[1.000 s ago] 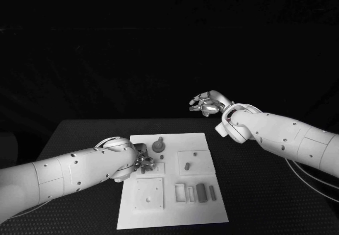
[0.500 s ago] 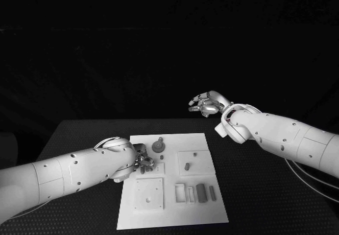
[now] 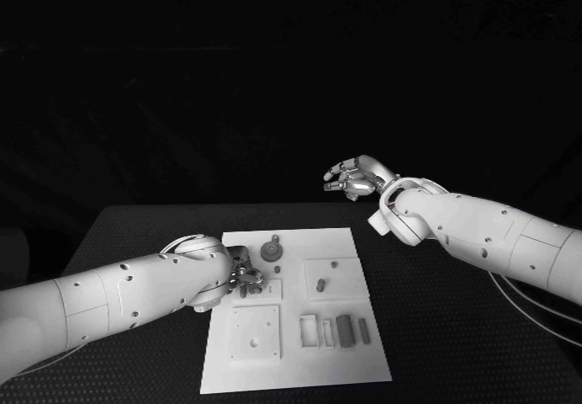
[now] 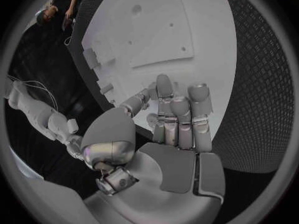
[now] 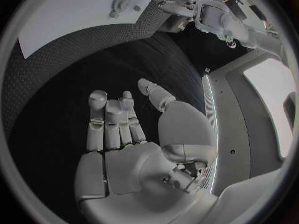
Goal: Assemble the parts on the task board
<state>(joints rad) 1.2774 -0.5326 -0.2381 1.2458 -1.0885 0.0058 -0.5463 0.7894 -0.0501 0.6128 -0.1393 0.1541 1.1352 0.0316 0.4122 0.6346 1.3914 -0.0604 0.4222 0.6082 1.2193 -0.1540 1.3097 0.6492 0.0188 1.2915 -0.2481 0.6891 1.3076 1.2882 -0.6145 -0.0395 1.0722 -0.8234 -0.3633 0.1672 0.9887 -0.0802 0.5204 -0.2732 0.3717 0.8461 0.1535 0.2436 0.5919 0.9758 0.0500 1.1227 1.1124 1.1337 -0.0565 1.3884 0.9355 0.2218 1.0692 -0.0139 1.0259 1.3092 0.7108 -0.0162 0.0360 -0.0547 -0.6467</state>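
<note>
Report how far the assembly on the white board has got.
Early stage, as far as the pictures show. Done: nothing plainly assembled; small parts lie loose near the task board's back edge. In hand: the left hand is down over the board's left side, fingers curled, holding nothing visible. The right hand is raised beyond the table, empty. Left: apparently most of the fitting.

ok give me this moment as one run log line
left hand: over task board left edge, holding nothing | right hand: raised beyond board, holding nothing | parts: lying on board
</note>
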